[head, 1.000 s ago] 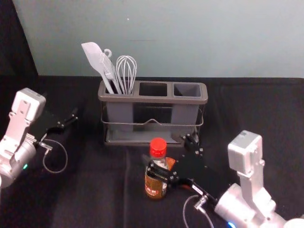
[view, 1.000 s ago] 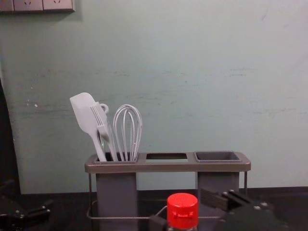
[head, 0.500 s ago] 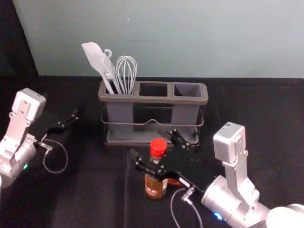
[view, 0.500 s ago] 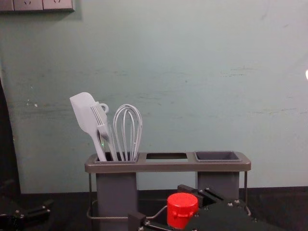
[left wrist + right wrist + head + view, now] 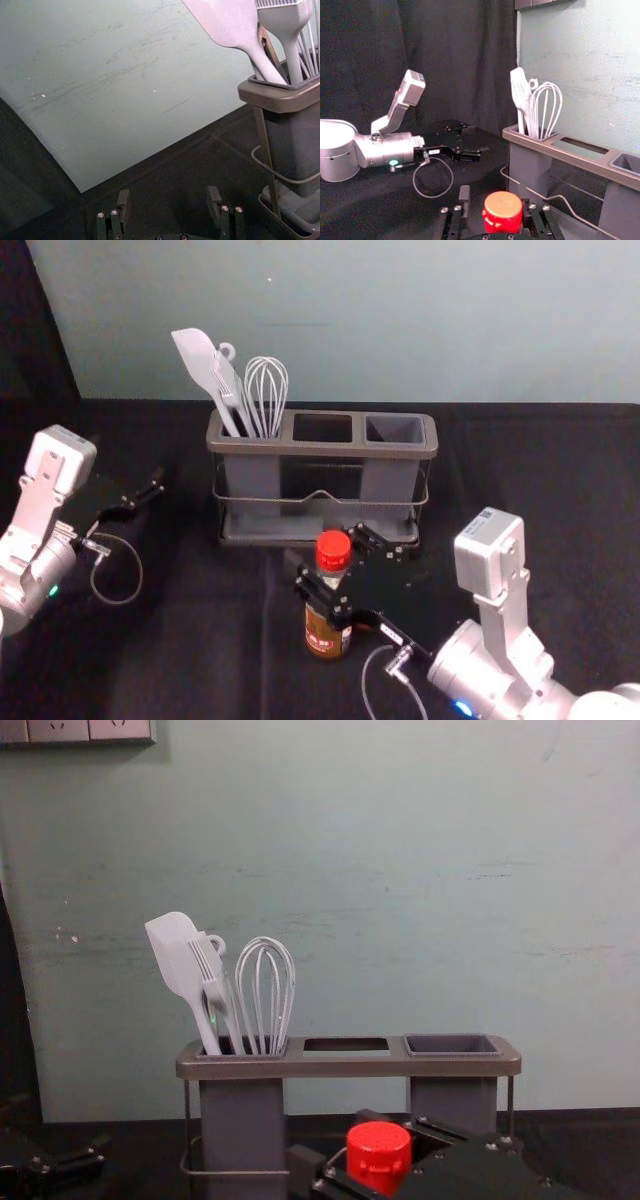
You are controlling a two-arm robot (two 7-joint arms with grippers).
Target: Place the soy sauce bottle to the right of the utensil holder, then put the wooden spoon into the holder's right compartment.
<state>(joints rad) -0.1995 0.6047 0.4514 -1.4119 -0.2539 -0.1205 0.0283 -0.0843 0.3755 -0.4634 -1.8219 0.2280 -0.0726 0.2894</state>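
Note:
Low over the table, my right gripper reaches in from the right, open, with fingers on either side of the soy sauce bottle, which stands upright before the utensil holder. In the right wrist view, the red cap is between the open fingers of the right gripper, a gap on one side. A small brown-orange piece, perhaps the wooden spoon, peeks out beneath this gripper, mostly hidden. The holder's right compartment is empty. My left gripper is parked open at the left; its wrist view shows the gripper.
A white spatula, a fork-like utensil and a whisk stand in the holder's left compartment. A wire rail runs along the holder's front. Behind it rises the wall; black cloth covers the table.
The right gripper has shifted left and forward around the bottle's upper part since the first frames, and its fingers have drawn somewhat closer together lately. Bottle, holder and left arm keep their places.

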